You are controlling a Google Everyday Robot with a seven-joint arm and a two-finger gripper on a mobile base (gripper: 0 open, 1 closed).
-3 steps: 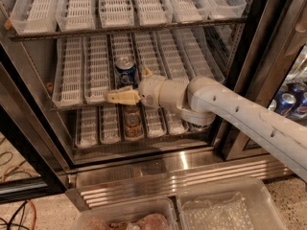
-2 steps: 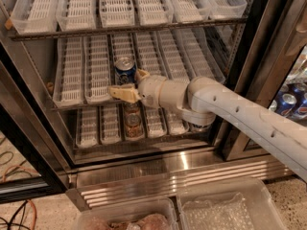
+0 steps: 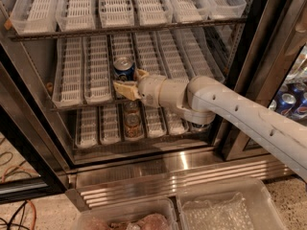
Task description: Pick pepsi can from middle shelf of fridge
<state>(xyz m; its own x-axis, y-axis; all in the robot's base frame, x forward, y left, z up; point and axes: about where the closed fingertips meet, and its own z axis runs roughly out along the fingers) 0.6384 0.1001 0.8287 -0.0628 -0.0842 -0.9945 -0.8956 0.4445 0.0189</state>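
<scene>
Gripper [image 3: 127,79] has crept forward since the earlier frame, to the pepsi can [image 3: 123,67]; its fingers [image 3: 125,89] are closing on it.

The can stands upright in the third lane from the left on the middle shelf [image 3: 72,75] of the fridge [image 3: 144,169], near the front. The closing fingers flank its lower half. A sound grasp likely means finishing the close on the body, staying level so the can is not tipped. The upper rack's front rail [image 3: 124,28] hangs close above, orange-brown cans [image 3: 132,123] sit on the rack below, and blue cans [image 3: 287,102] stand well apart at right.
</scene>
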